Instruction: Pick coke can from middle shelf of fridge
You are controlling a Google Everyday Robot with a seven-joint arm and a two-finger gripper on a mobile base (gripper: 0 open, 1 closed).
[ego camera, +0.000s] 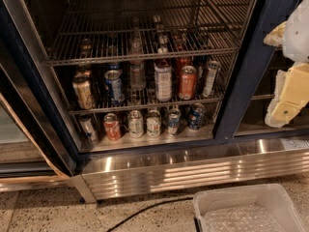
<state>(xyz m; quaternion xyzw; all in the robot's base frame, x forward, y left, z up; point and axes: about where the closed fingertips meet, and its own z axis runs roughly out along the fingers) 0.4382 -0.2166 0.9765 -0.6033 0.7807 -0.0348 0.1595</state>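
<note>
The fridge (244, 88) stands open, with a dark blue frame and wire racks. The coke can (187, 82), orange-red with a silver top, stands upright on the middle shelf (145, 107), right of centre. A tall pale can (162, 79) is on its left and a silver can (210, 78) on its right. A blue can (114, 86) stands further left on the same rack. My gripper (276, 74) hangs at the right edge of the view, outside the fridge, level with that shelf and well right of the coke can. Its cream fingers (285, 103) are apart and hold nothing.
Several cans stand on the fridge floor, among them a small red one with white marks (112, 127). The upper rack (145, 57) is empty. The ribbed steel base panel (193, 170) runs below. A clear plastic bin (246, 209) and a black cable (145, 210) lie on the floor.
</note>
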